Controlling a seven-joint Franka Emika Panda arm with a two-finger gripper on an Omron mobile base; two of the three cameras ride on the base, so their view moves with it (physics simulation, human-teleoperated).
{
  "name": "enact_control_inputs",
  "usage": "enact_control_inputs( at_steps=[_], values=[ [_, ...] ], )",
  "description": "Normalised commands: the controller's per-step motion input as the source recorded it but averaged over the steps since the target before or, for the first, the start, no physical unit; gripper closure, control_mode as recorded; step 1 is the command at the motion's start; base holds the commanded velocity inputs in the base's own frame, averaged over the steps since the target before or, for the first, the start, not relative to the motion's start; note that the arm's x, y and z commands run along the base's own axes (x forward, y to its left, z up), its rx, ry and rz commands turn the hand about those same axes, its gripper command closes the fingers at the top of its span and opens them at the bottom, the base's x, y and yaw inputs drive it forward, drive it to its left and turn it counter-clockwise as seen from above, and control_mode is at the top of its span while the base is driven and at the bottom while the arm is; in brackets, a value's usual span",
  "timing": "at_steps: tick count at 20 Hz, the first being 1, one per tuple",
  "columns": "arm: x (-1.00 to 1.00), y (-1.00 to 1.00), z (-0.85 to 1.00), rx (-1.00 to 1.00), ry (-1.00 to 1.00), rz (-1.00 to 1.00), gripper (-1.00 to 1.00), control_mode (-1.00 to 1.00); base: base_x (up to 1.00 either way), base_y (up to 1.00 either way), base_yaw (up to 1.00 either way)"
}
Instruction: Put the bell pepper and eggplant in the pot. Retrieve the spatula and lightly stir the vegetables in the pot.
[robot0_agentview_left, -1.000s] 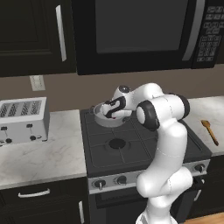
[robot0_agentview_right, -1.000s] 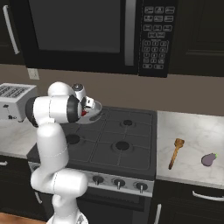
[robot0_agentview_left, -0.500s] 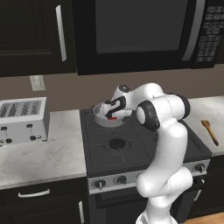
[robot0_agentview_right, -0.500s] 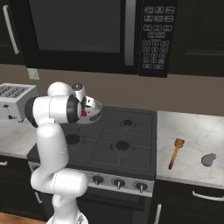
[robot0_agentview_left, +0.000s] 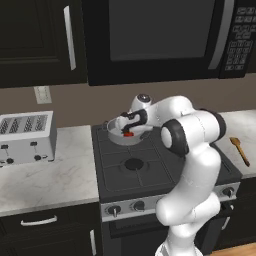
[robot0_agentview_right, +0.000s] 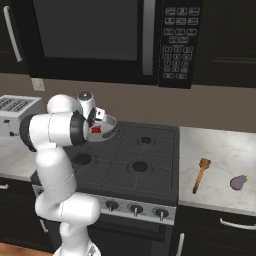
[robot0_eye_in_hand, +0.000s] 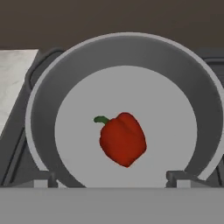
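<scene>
The red bell pepper (robot0_eye_in_hand: 122, 140) lies on its side on the pale floor of the silver-grey pot (robot0_eye_in_hand: 122, 52), free of the fingers. The pot (robot0_agentview_left: 114, 138) stands on the stove's back left burner. My gripper (robot0_agentview_left: 128, 125) hovers just above the pot, open, with its fingertips (robot0_eye_in_hand: 43, 178) spread wide on either side of the pepper (robot0_agentview_left: 128, 133). On the right counter the wooden spatula (robot0_agentview_right: 201, 174) lies beside the stove, and the purple eggplant (robot0_agentview_right: 239, 182) sits further right. The spatula (robot0_agentview_left: 240, 150) also shows at the right edge of the left base view.
A black microwave (robot0_agentview_left: 160, 35) hangs low over the stove (robot0_agentview_right: 135, 160). A silver toaster (robot0_agentview_left: 25, 136) stands on the left counter. Dark cabinets flank the microwave.
The jaws have spread wide and let the bell pepper go; it now rests in the pot. The arm has hardly moved.
</scene>
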Motion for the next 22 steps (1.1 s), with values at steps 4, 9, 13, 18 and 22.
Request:
enact_control_inputs(
  at_steps=[4, 9, 13, 18, 22],
  values=[
    [-0.72, -0.19, 0.07, 0.03, -0.08, 0.00, -1.00, -1.00, 0.00, 0.00, 0.00],
    [-0.74, -0.38, 0.31, 0.06, -0.11, 0.00, -1.00, -1.00, 0.00, 0.00, 0.00],
    [-0.74, -0.60, 0.46, 0.09, -0.08, 0.00, -1.00, -1.00, 0.00, 0.00, 0.00],
    [-0.72, -0.64, 0.47, 0.04, 0.00, -0.01, -1.00, -1.00, 0.00, 0.00, 0.00],
    [-0.80, -0.31, 0.58, 0.00, 0.14, 0.00, -1.00, -1.00, 0.00, 0.00, 0.00]
  ],
)
